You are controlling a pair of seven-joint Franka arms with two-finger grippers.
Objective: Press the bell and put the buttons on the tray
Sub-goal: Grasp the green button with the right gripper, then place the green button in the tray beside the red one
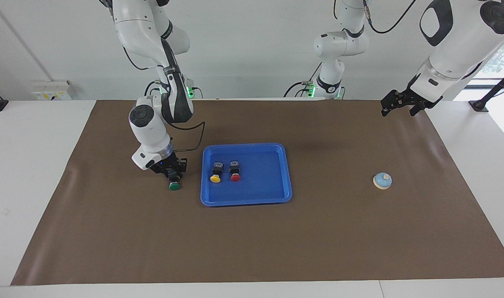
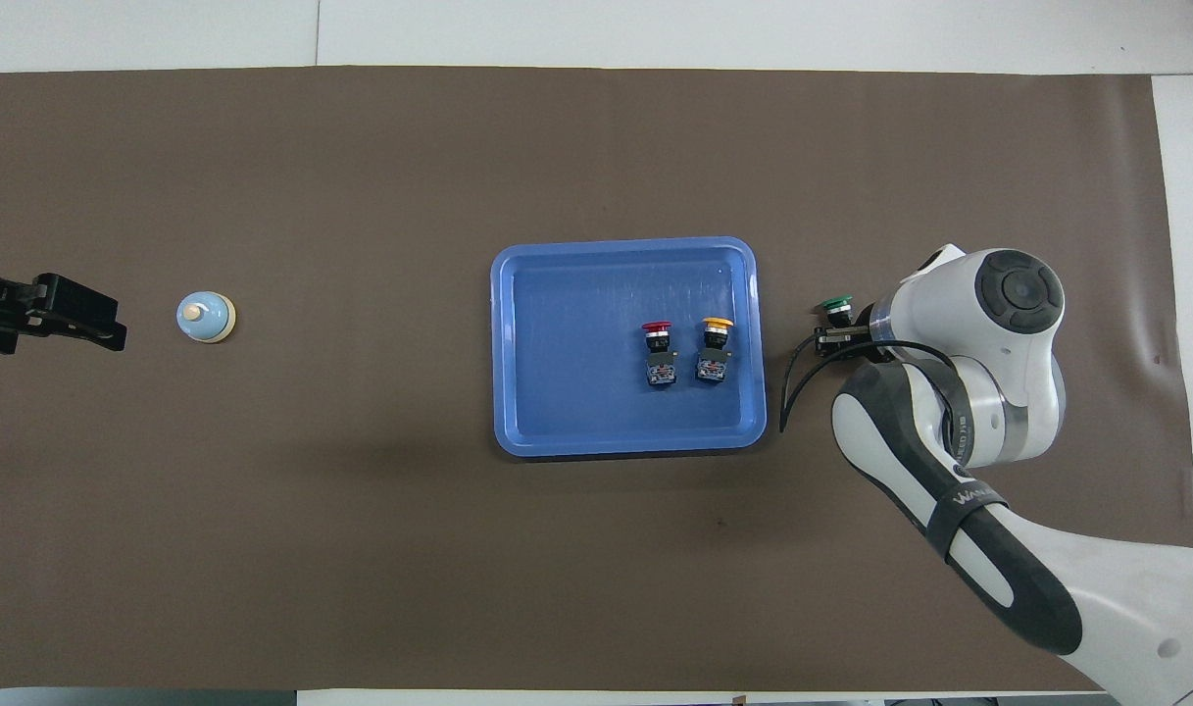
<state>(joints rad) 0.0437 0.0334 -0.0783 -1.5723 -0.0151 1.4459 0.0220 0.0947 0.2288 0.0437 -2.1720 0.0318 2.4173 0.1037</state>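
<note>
The blue tray [image 1: 245,146] lies mid-table, also in the overhead view [image 2: 623,244]. The yellow button [image 1: 215,178] and the red button [image 1: 235,177] lie in it side by side at the end toward the right arm. The green button [image 1: 174,185] lies on the mat beside the tray, toward the right arm's end; its cap shows in the overhead view [image 2: 836,305]. My right gripper [image 1: 174,174] is down at the mat, closing on the green button's black body. The bell [image 1: 382,180] stands toward the left arm's end. My left gripper [image 1: 401,104] waits raised over the mat's edge, apart from the bell.
A brown mat [image 1: 252,240] covers the table. The right arm's forearm and a black cable loop [image 2: 792,378] hang just beside the tray's rim. White table edges [image 1: 32,165] flank the mat.
</note>
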